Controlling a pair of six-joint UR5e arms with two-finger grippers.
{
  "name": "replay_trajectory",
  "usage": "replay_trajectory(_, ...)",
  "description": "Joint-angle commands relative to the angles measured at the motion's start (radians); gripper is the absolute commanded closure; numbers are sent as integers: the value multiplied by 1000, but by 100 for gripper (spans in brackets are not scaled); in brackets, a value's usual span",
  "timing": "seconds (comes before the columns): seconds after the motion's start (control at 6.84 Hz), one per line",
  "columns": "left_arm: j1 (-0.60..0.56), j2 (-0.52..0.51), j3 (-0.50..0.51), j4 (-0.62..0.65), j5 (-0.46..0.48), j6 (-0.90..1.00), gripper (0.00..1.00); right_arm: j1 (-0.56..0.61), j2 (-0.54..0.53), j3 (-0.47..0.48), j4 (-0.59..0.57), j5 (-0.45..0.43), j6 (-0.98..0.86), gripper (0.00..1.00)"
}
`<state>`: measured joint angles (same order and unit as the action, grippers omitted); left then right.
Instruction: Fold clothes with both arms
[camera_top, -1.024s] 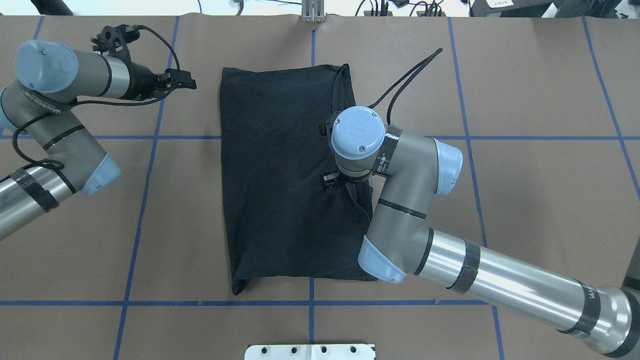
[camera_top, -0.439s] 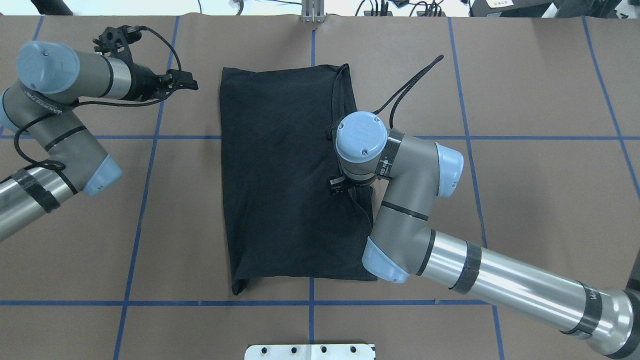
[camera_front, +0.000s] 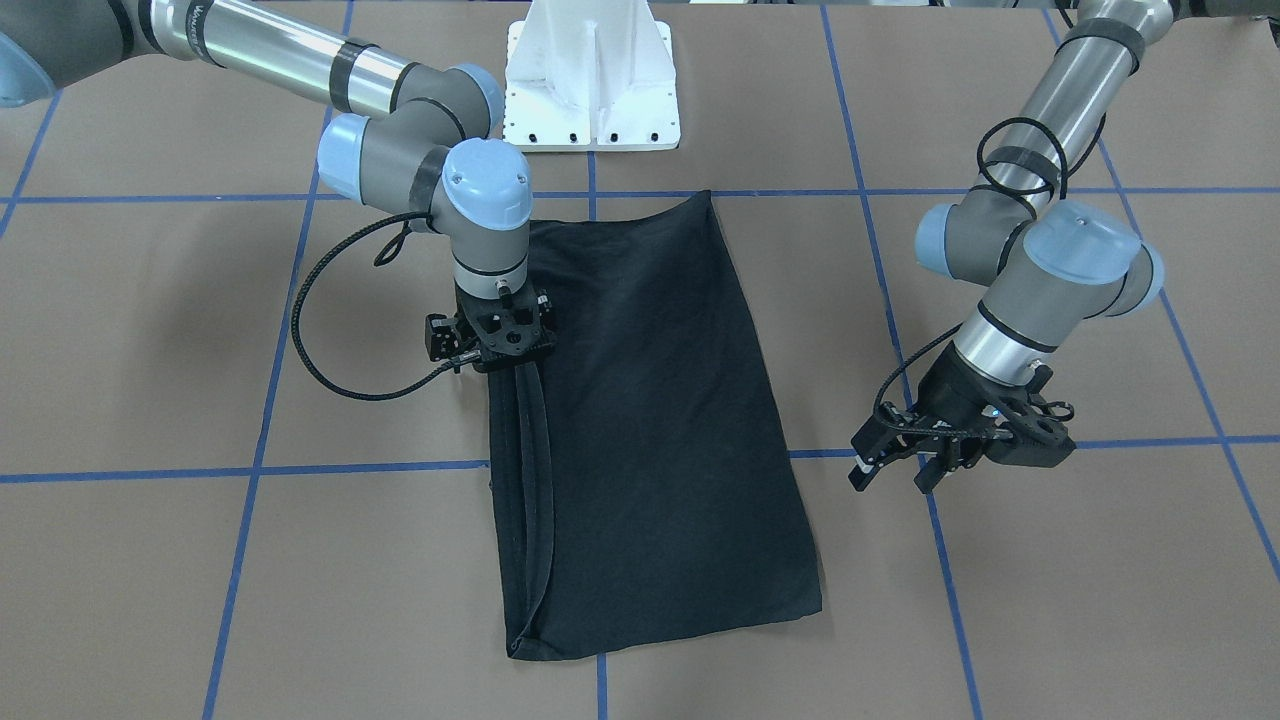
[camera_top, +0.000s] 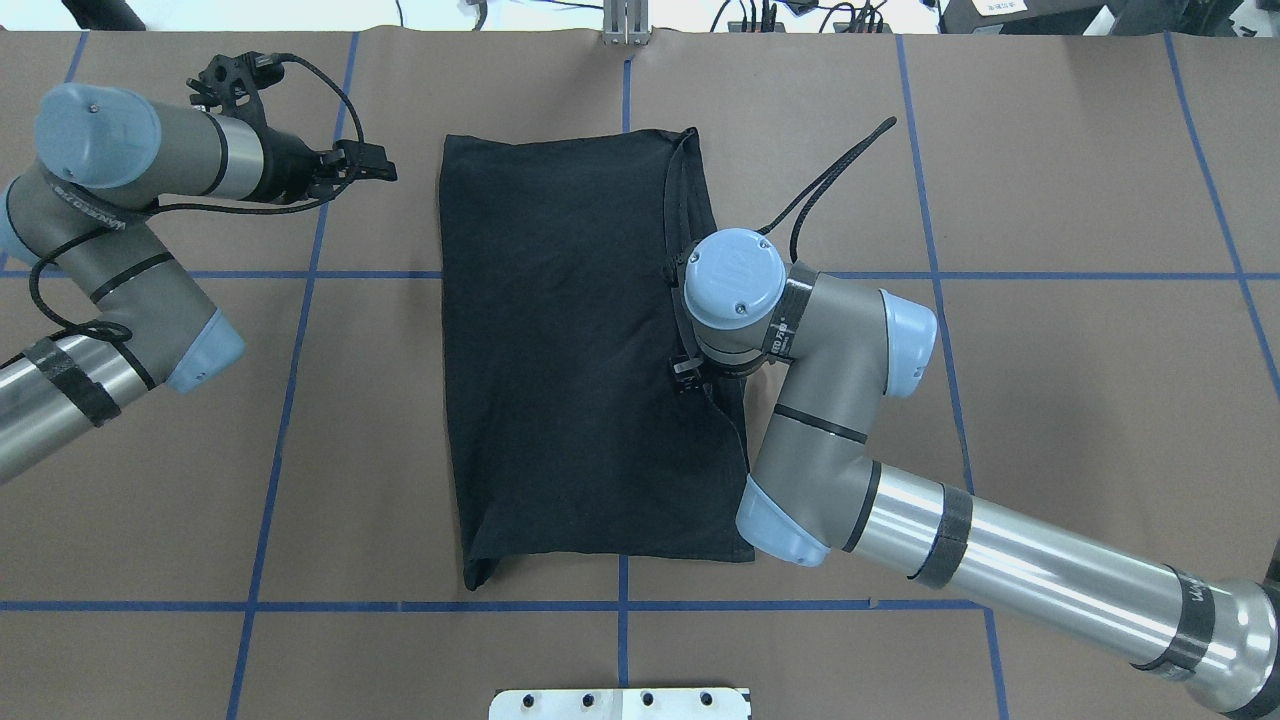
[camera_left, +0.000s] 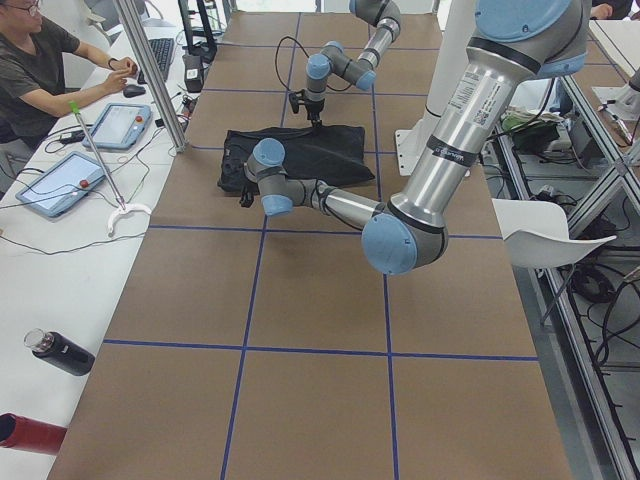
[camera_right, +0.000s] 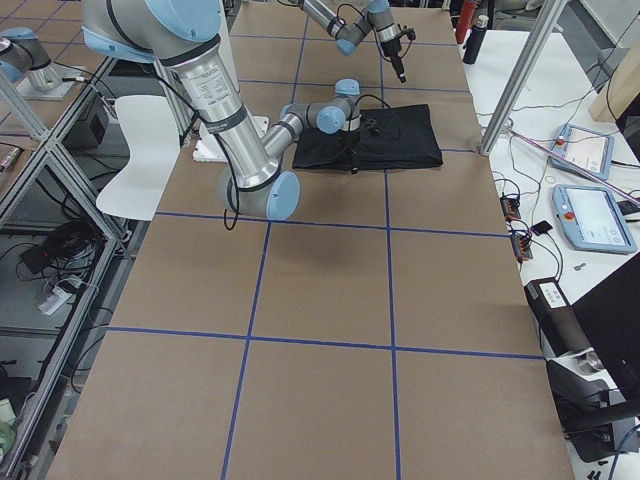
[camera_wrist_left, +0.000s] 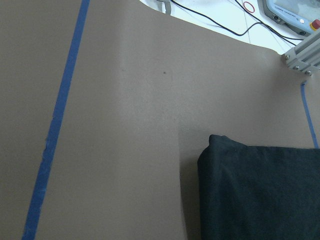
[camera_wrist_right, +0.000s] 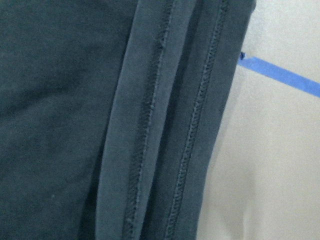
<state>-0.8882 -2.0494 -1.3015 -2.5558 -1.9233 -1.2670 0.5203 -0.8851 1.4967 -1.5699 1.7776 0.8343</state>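
The black T-shirt (camera_top: 570, 350) lies in the middle of the worktop (camera_top: 1050, 400), folded into a long rectangle whose long sides run away from the robot, with a plain black face turned up. The cloth is a matte, soft knit that lies mostly flat, with a few shallow creases. Its corners are rounded and slightly puffed where the layers double over. Along the edge on the robot's right, several stitched hems (camera_wrist_right: 150, 125) are stacked side by side in narrow parallel bands, and their rows of thread show clearly in the right wrist view. The worktop is covered in smooth brown paper, divided into large squares by blue tape lines (camera_top: 300, 275). The right arm (camera_top: 830, 460), grey metal tube with light-blue caps, points its wrist straight down over that hemmed long edge, about halfway along it. Its jaws are spread, low against the black cloth, but I cannot tell whether they are touching the shirt. The left arm (camera_top: 120, 260) holds its jaws spread and empty above bare paper, near the shirt's far corner (camera_wrist_left: 260, 190) on the robot's left and clearly apart from the cloth.
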Motion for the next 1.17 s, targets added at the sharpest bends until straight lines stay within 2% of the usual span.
replay_trajectory(0.0,0,-2,1,0,1,0,0,30,-26,2,5,55,-13,0)
replay_trajectory(0.29,8,-2,-1,0,1,-2,0,69,-63,8,5,81,-37,0)
replay_trajectory(0.59,8,-2,1,0,1,0,0,141,-83,45,4,205,-38,0)
replay_trajectory(1.02,8,-3,1,-1,1,0,0,164,-84,57,4,221,-40,0)
